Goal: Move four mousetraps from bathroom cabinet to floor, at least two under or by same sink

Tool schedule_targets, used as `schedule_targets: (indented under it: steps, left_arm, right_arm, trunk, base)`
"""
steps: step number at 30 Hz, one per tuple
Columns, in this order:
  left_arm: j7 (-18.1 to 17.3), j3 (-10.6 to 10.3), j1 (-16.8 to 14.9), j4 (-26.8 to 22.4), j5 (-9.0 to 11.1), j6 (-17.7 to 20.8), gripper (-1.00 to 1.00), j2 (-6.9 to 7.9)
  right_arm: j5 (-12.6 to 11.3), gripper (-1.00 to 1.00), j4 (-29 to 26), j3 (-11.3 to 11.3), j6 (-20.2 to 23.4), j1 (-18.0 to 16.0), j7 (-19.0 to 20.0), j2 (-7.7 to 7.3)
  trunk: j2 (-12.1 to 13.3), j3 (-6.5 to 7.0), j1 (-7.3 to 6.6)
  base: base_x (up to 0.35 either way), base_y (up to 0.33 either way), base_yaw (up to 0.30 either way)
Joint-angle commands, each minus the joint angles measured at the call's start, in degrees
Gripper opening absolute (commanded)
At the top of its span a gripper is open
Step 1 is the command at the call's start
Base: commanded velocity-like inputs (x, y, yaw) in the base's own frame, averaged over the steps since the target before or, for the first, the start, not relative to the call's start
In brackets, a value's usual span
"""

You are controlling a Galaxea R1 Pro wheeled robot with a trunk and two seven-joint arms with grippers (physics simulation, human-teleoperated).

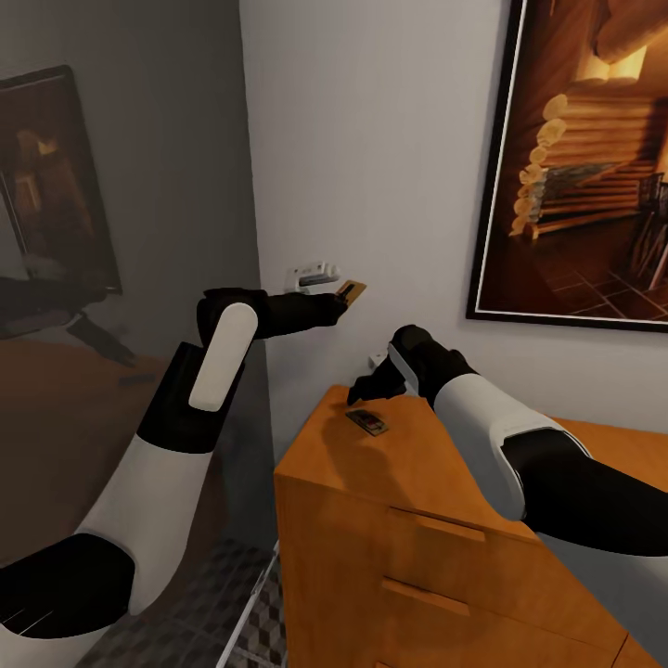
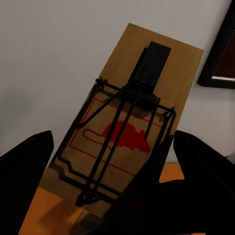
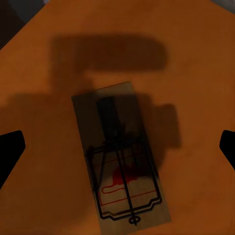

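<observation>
Orange cabinet (image 1: 417, 520) top held one mousetrap (image 1: 367, 421) just below our open right gripper (image 1: 364, 394), long axis crossing the finger gap; left gripper (image 1: 341, 299) clamped another trap (image 1: 353, 290) aloft.

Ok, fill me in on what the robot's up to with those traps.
The left gripper is shut on one mousetrap, holding it up in the air in front of the white wall. The right gripper hangs open over a second mousetrap, which lies flat on top of the orange-brown cabinet near its corner. Patterned bathroom floor shows below, with no traps on it yet.
</observation>
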Motion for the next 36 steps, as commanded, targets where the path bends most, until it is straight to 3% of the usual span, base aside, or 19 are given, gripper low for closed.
schedule_targets:
  steps: [1, 36]
  left_arm:
    - [0.6, 0.0, 0.0, 0.0, 0.6, 0.1, -1.0, 0.0]
    - [0.7, 0.0, 0.0, -0.1, 0.5, 0.1, -1.0, -0.03]
  right_arm:
    - [0.5, 1.0, -0.1, 0.1, 0.2, 0.0, 0.4, 0.0]
    - [0.8, 1.0, 1.0, 0.3, 0.2, 0.0, 0.1, 0.0]
  trunk:
    - [0.0, -0.07, 0.0]
    - [0.0, -0.07, 0.0]
  base:
    - [0.0, 0.0, 0.0]
    - [0.0, 0.0, 0.0]
